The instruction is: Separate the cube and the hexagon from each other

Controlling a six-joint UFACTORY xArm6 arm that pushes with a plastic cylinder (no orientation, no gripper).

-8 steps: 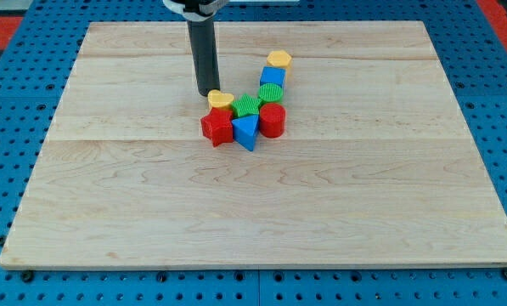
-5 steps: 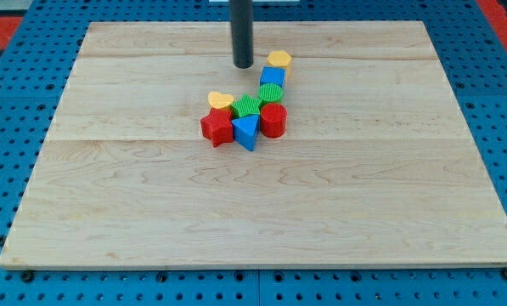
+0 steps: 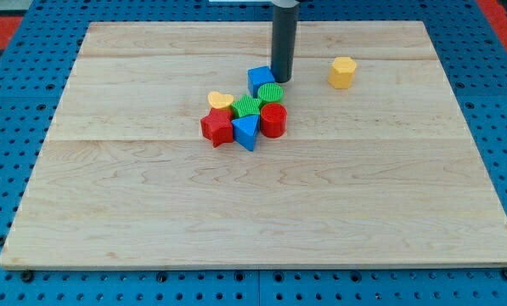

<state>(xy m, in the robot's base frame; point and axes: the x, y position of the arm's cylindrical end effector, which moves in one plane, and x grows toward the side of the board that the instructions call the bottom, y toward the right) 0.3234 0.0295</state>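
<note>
The blue cube (image 3: 259,81) sits at the top of the cluster of blocks near the board's middle. The yellow hexagon (image 3: 342,72) lies alone to the view's right, well apart from the cube. My tip (image 3: 281,80) stands right beside the cube's right side, touching or nearly touching it, and left of the hexagon.
Below the cube lie a green block (image 3: 271,93), a second green block (image 3: 247,106), a yellow heart-like block (image 3: 221,100), a red star (image 3: 216,127), a blue triangle (image 3: 245,132) and a red cylinder (image 3: 273,120). The wooden board (image 3: 151,195) lies on a blue pegboard.
My tip moved from the cluster's left side, up and across to the right. The yellow hexagon was pushed away to the right; the blue cube shifted left.
</note>
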